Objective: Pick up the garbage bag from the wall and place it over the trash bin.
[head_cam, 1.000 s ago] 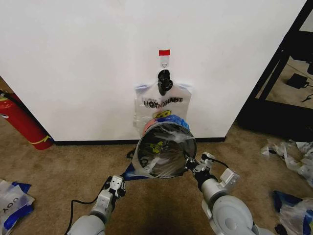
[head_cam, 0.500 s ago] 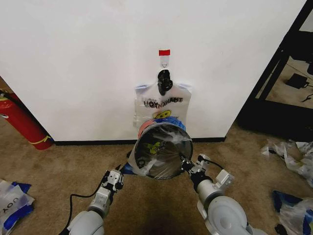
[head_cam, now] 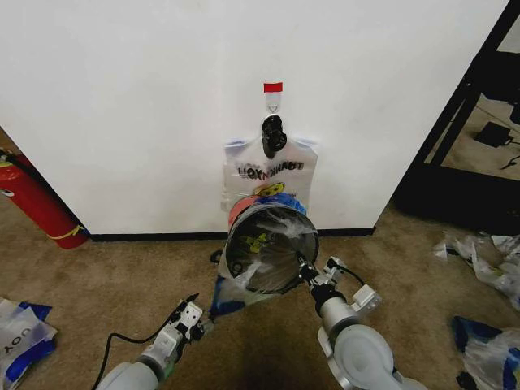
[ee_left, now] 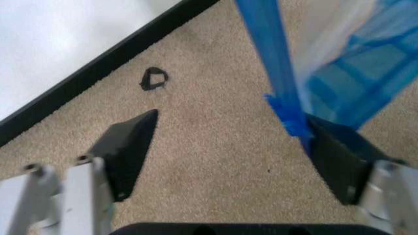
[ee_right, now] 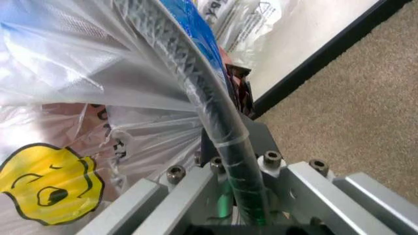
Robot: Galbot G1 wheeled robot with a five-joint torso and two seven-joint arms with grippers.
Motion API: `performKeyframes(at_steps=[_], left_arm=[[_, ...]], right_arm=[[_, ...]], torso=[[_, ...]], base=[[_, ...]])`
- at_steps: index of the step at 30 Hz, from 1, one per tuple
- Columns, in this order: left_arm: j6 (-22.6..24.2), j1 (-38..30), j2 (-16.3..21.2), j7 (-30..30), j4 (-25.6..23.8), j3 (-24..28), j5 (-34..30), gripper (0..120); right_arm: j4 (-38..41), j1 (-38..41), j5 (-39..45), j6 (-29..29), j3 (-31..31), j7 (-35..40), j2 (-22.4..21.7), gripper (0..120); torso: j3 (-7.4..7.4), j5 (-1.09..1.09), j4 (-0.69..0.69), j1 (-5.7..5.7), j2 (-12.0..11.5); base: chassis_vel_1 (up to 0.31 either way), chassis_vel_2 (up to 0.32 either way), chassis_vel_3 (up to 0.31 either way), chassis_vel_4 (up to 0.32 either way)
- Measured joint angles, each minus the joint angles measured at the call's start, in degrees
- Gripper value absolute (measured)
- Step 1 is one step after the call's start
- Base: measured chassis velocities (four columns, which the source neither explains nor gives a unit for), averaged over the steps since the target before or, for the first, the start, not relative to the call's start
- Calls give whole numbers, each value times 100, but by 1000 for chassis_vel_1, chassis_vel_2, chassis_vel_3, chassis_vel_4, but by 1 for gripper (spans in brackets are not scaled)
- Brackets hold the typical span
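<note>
Thin glossy see-through plastic garbage bag [head_cam: 262,262] — crinkled, blue-edged, black wire-mesh trash bin [ee_right: 210,105] rim beneath the film, matt white wall [head_cam: 138,106], rough beige carpet [ee_left: 216,147], brushed-metal right gripper [ee_right: 242,196] — bolted plates.

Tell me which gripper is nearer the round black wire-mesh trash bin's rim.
Right. The right gripper sits at the round black wire-mesh trash bin rim, clamping bag and wire together. The left gripper is down on the bin's other side, open beside the see-through plastic garbage bag's blue edge.
</note>
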Motion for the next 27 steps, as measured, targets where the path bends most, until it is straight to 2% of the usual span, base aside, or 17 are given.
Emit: performKeyframes(at_steps=[1, 2, 3, 5, 12, 15, 17, 22, 23, 24, 27], left_arm=[[0, 0, 0, 0, 0, 0, 0, 85], [-85, -26, -10, 4, 38, -8, -2, 90], [-318, -111, -43, -10, 139, -18, -7, 96], [-674, -283, -104, -95, 285, -6, 29, 99], [-859, -774, -323, -545, 704, 236, 102, 100], [-1214, -894, -379, -623, 952, 246, 276, 100], [-1276, -892, -371, -593, 967, 229, 301, 100], [-1700, -668, -126, 123, 866, -95, 352, 100], [-1822, -591, -73, 453, 830, -237, 355, 100], [-1822, -591, -73, 453, 830, -237, 355, 100], [-2323, -467, 5, 1692, 803, -615, 434, 100]], right_arm=[[0, 0, 0, 0, 0, 0, 0, 0], [27, -16, -5, -3, 2, 2, -3, 0], [80, -55, -10, -13, 11, 10, -15, 0], [170, -124, -33, -81, 24, 85, -43, 0], [560, -277, 39, -367, 6, 380, -69, 0], [676, -295, 74, -465, -5, 483, -74, 0], [678, -295, 76, -470, -5, 489, -79, 0], [475, -170, 35, -460, 19, 477, -118, 0], [392, -114, 35, -448, 31, 468, -116, 0], [392, -114, 35, -448, 31, 468, -116, 0], [194, 17, 37, -417, 42, 421, -79, 0]], torso=[[0, 0, 0, 0, 0], [0, -1, 0, 0, 0], [0, 0, 0, 0, 0], [0, 0, 0, 0, 0], [0, 0, -1, 0, 0], [0, 0, -1, 0, 0], [0, -1, -1, 0, 0], [0, 0, 0, 0, 0], [0, 0, 0, 0, 0], [0, 0, 0, 0, 0], [0, 0, 0, 0, 0]], base=[[0, 0, 0, 0], [0, 0, 0, 0], [0, 0, 0, 0], [0, 0, 0, 0], [0, 0, 0, 0], [0, 0, 0, 0], [0, 0, 0, 0], [0, 0, 0, 0], [0, 0, 0, 0], [0, 0, 0, 0], [0, 0, 0, 0]])
